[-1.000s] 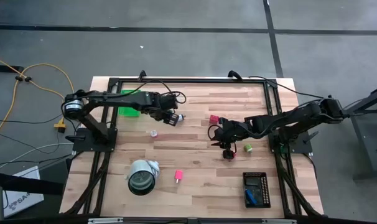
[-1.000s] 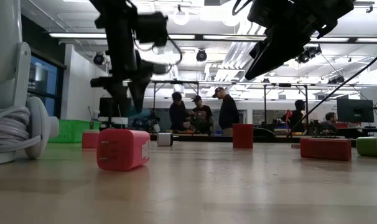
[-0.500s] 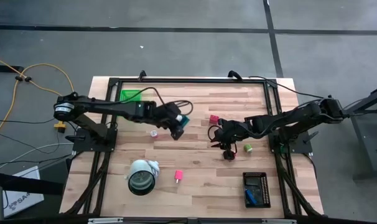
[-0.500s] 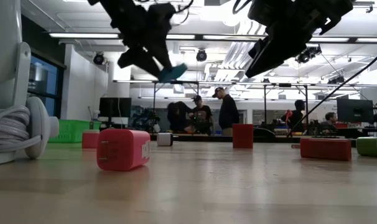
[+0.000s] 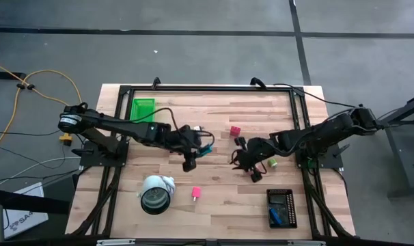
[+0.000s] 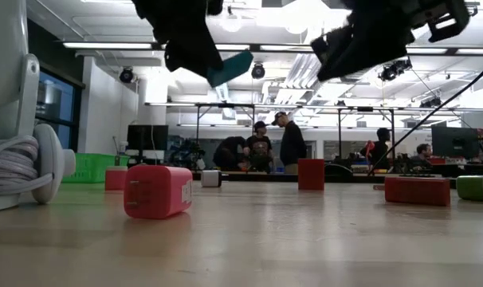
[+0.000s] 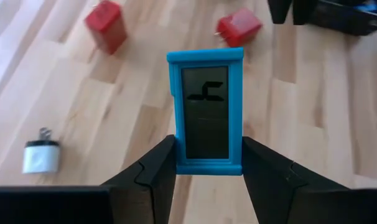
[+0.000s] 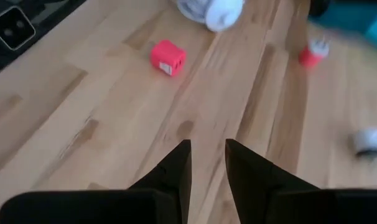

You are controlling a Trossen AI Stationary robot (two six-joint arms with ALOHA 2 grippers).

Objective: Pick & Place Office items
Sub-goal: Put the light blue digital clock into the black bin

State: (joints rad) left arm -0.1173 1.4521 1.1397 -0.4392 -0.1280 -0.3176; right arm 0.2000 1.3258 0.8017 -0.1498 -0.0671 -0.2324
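My left gripper (image 7: 207,169) (image 5: 193,152) hangs above the table's middle, shut on a blue rectangular item (image 7: 205,112) (image 6: 229,68) with a grey screen. My right gripper (image 8: 207,149) (image 5: 251,164) hovers right of centre, its fingers a narrow gap apart with nothing between them. Resting on the wood are red blocks (image 5: 234,130) (image 5: 195,193), a green cube (image 5: 271,162) just right of my right gripper, and a white bit (image 7: 40,155). My left gripper pinches the blue item's two long side edges (image 7: 176,163) between its two fingers, at the end nearest the wrist. The fingers slant down toward the table's right side and lie along the item. It sticks out past the fingertips, screen up, lifted clear of the table.
A big white-and-grey roll (image 5: 156,193) lies at the near left. A green tray (image 5: 143,108) stands at the far left and a black tray (image 5: 282,207) at the near right. A black frame (image 5: 207,87) borders the tabletop. People stand in the room behind.
My left gripper has swung toward the table's right and near edges and risen, rolling its wrist, with the blue item carried along between its fingers and now tilted higher above the table. My right gripper has rolled a little in place.
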